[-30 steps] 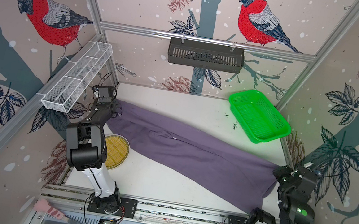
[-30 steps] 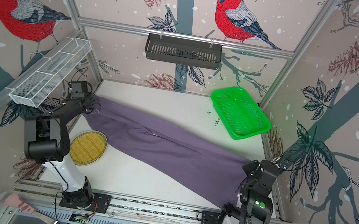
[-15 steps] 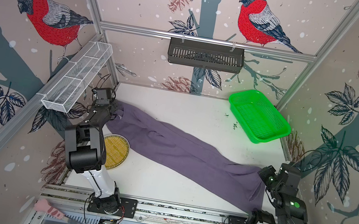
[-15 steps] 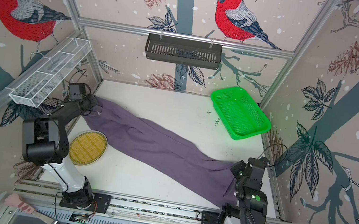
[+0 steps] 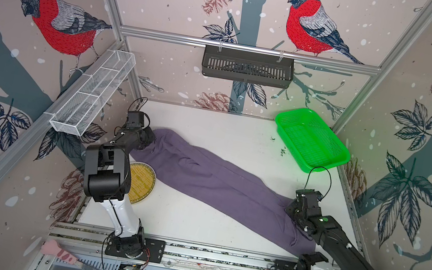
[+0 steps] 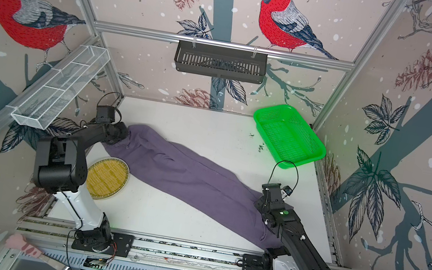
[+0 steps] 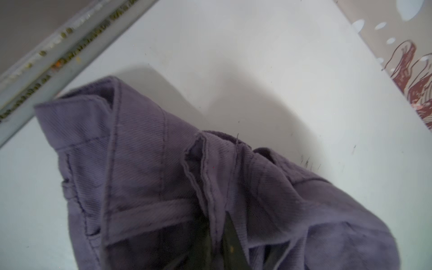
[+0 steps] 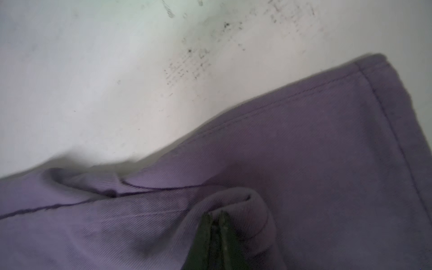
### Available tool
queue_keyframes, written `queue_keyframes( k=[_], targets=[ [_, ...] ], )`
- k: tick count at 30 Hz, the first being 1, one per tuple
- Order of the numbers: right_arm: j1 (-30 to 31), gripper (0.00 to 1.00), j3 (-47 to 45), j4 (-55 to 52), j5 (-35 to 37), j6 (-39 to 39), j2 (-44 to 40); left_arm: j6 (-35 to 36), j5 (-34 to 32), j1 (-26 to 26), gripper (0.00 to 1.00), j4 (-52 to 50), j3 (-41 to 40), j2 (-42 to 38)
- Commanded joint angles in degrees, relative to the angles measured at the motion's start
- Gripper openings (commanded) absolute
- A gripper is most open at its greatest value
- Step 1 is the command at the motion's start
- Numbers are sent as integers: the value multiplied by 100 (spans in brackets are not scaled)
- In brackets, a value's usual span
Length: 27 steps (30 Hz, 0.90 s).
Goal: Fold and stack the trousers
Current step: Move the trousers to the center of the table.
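The purple-grey trousers (image 5: 215, 183) (image 6: 186, 175) lie in a long diagonal band across the white table, from back left to front right. At the back-left end, my left gripper (image 5: 147, 140) (image 6: 121, 134) is shut on the waistband. The left wrist view shows the belt loops and fly seam of the trousers (image 7: 140, 175) bunched round the left gripper (image 7: 217, 233). At the front-right end, my right gripper (image 5: 293, 209) (image 6: 261, 202) is shut on a raised fold of the leg. In the right wrist view the right gripper (image 8: 215, 215) pinches that fold, and the hem of the trousers (image 8: 304, 152) lies flat beyond it.
A green basket (image 5: 286, 143) sits at the back right corner. A round yellow mat (image 5: 141, 182) lies by the left arm's base, beside the cloth's edge. A white wire shelf (image 5: 93, 93) and a black rack (image 5: 248, 66) hang on the walls. Utensils lie on the front rail.
My right gripper has moved left from the table's right edge, pulling the leg end inward, so the trousers lie shorter and slacker. The left gripper has moved right and down.
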Motion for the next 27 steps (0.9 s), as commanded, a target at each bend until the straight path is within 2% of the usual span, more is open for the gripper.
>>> queue_keyframes(
  k=[1, 12, 18, 21, 27],
  targets=[
    [30, 8, -120, 363, 286, 236, 140, 61, 220, -11, 0, -256, 64, 142],
    [-194, 7, -102, 1203, 641, -105, 1219, 167, 305, -42, 0, -376, 509, 732],
    [-591, 7, 394, 1641, 815, -766, 1822, 180, 354, 170, 0, -374, 693, 849],
    [-978, 7, 585, 1964, 790, -1058, 2262, 261, 460, 221, 0, -362, 825, 882],
    [-1586, 5, 1075, 2374, 685, -1668, 2717, 430, 556, 184, 0, -525, 1455, 1179]
  ],
)
